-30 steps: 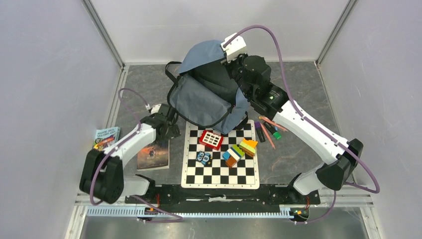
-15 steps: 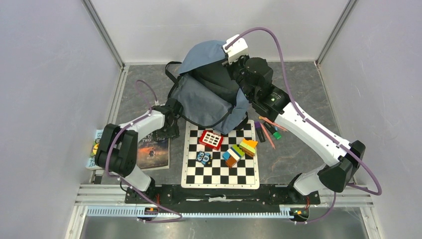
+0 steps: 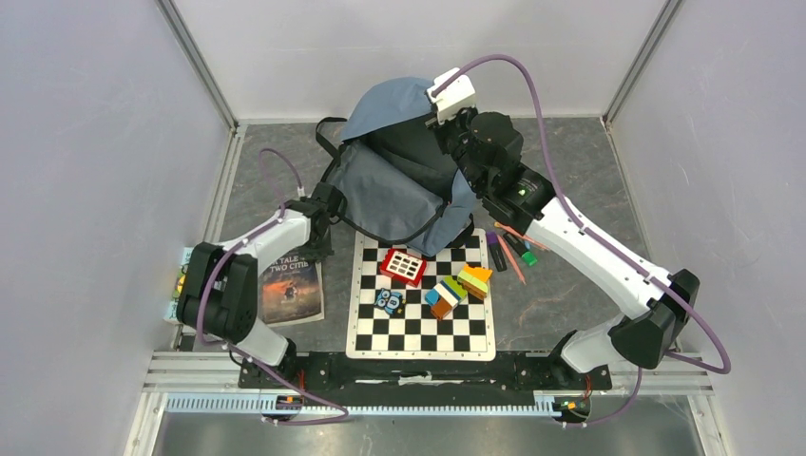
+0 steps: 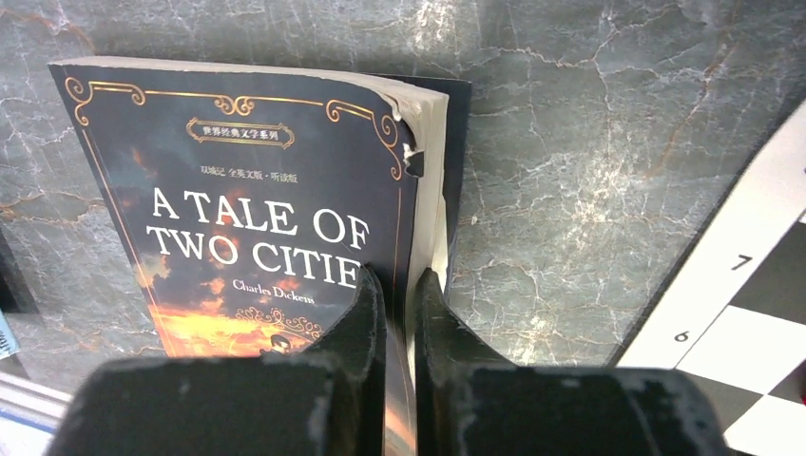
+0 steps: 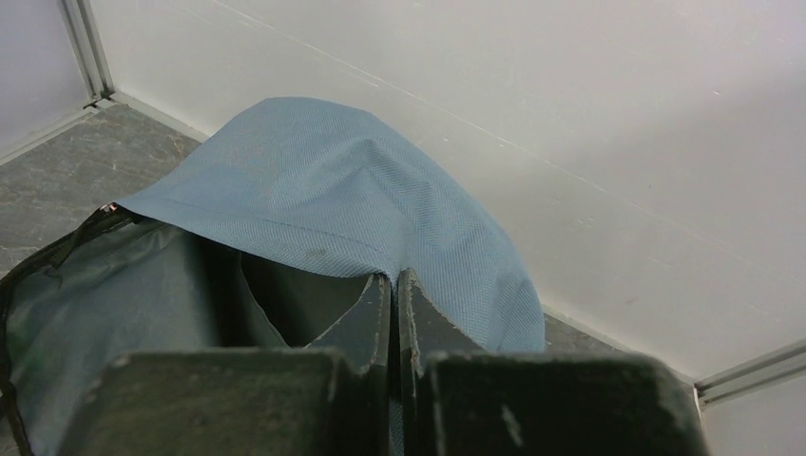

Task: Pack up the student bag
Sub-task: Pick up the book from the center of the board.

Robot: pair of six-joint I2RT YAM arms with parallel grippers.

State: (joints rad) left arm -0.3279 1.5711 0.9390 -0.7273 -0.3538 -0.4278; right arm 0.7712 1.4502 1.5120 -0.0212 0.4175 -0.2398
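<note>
Behind the chessboard (image 3: 418, 334) sits the student bag (image 3: 380, 195), its mouth open. The right claw (image 5: 393, 285) is closed tight on the blue fabric of the upper flap and holds it up. Left of the chessboard lies a book (image 4: 238, 218), and the left claw (image 4: 399, 290) is pinched narrowly on its edge. On the chessboard rest coloured blocks (image 3: 459, 288) and a red calculator (image 3: 403, 266).
</note>
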